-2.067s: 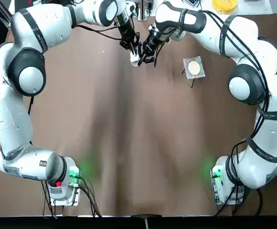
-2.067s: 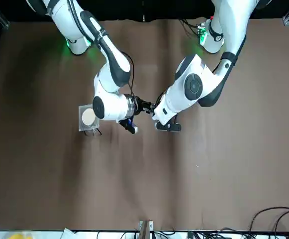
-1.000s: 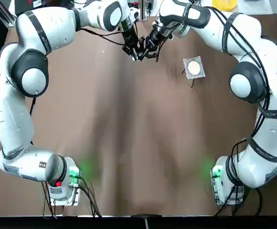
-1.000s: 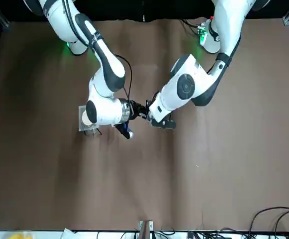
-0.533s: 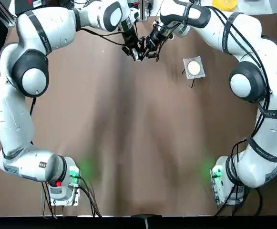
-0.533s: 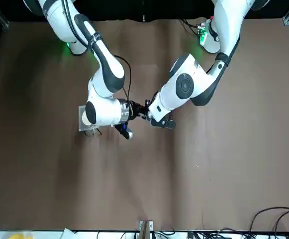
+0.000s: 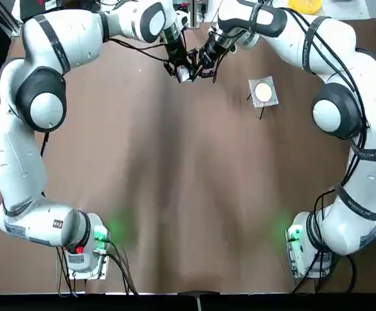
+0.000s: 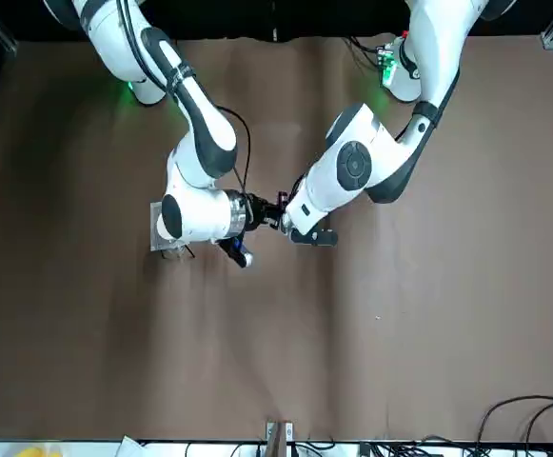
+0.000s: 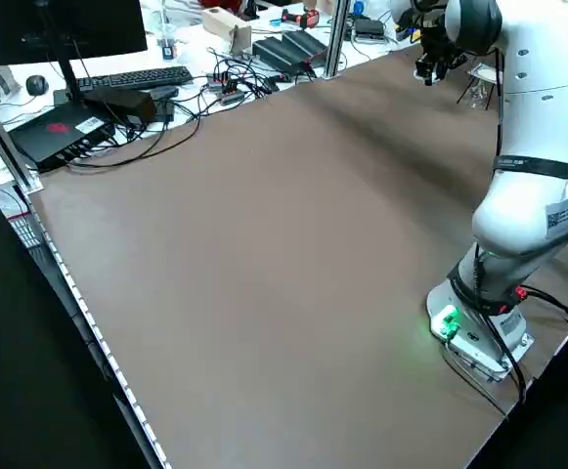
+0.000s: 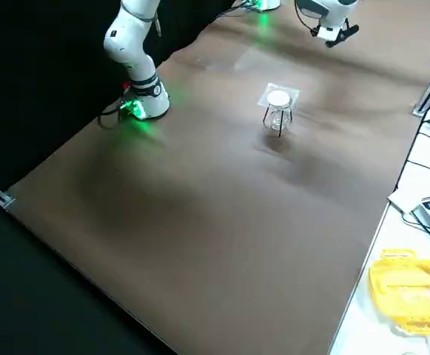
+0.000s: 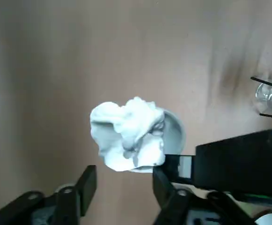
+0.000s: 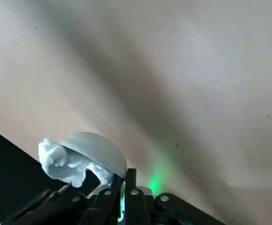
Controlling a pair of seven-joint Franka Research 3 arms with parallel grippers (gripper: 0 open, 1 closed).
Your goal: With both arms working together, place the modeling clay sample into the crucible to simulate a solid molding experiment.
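Counter (image 7: 175, 194): brown surface beneath both arms.
Left hand (image 11: 125, 187): I see it apart, beside the crucible.
Right hand (image 12: 122, 178): I have it clamped on the crucible (image 12: 96, 149).
Modeling clay (image 11: 136, 126): lying in the crucible, bulging past its rim.
Stand (image 10: 292, 93): on the counter, well apart.

No readable text, labels, brands, numbers or signs on anything in view.

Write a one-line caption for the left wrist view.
Whitish modeling clay sits in the tilted crucible, beyond the left gripper's open fingers.
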